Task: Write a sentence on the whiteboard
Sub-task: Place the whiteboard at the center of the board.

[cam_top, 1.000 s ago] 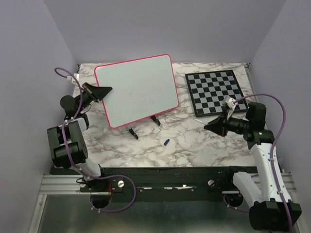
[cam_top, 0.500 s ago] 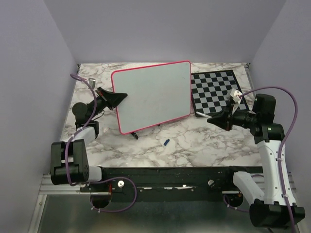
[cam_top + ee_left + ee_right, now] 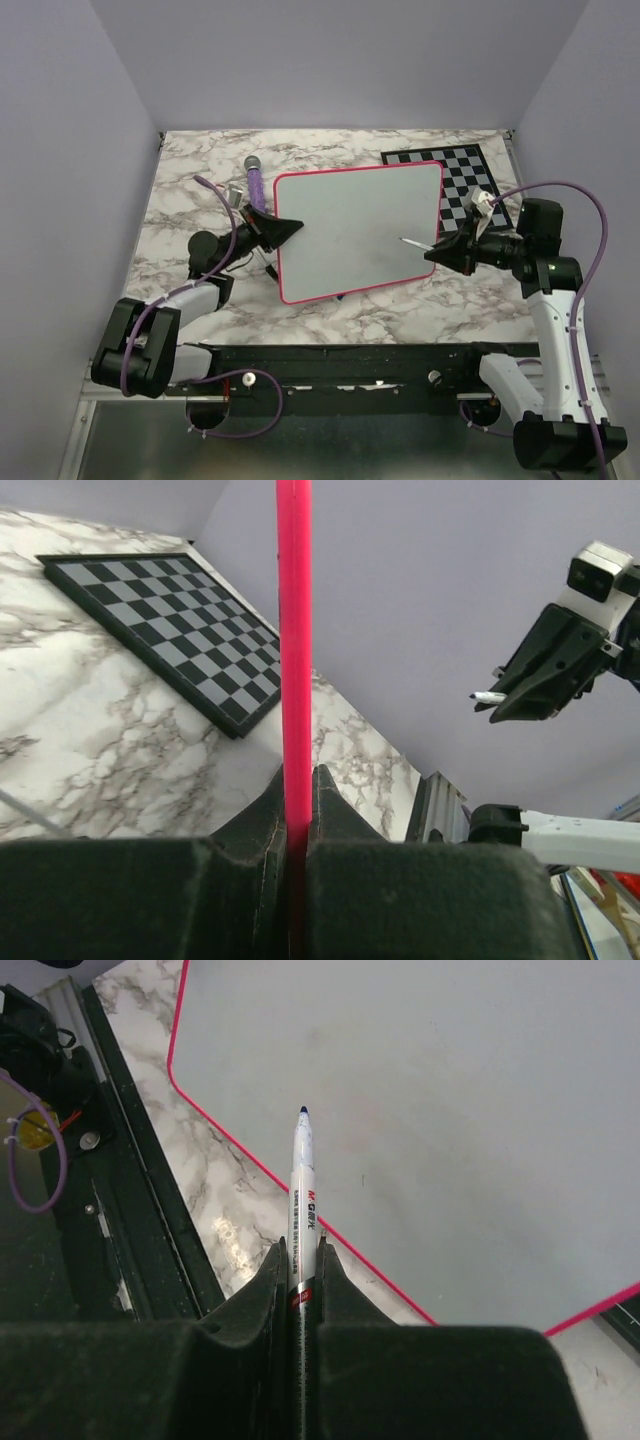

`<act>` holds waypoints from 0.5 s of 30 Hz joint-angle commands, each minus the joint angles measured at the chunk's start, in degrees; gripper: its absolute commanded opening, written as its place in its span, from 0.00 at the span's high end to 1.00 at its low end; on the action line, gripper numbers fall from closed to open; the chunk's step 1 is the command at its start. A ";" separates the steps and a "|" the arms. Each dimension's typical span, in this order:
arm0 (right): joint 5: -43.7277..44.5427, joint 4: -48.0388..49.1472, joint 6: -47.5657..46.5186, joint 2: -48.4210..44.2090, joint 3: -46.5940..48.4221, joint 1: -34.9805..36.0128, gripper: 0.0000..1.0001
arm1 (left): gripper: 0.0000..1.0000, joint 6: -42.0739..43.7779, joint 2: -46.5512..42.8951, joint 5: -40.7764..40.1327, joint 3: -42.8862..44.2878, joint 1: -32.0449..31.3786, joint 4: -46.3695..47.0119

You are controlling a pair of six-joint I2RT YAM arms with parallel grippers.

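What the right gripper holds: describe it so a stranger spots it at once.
On the marble table, go to the right edge of the pink-rimmed whiteboard, where the right gripper hangs. It clamps the marker, a slim white pen with a blue tip over the board. One similar thing, a purple stick, lies on the table at the board's far left corner.

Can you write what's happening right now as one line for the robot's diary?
left gripper: shut on whiteboard rim | right gripper: shut on marker, tip over whiteboard | whiteboard: no writing seen
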 commanded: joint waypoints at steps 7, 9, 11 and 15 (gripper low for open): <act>3.60 2.71 3.97 -1.38 -1.48 3.16 0.99 | 1.00 13.52 -1.01 -19.87 -6.94 -16.69 20.15; 4.66 2.97 4.24 -1.91 -1.57 3.87 1.00 | 1.00 15.20 -0.30 -21.55 -7.91 -18.53 19.98; 6.41 2.97 4.15 -2.08 -1.74 5.27 1.00 | 1.00 16.52 1.01 -22.25 -8.61 -20.38 20.16; 9.05 2.80 3.88 -2.43 -1.92 7.65 0.99 | 1.00 16.00 4.00 -23.04 -10.72 -21.36 25.06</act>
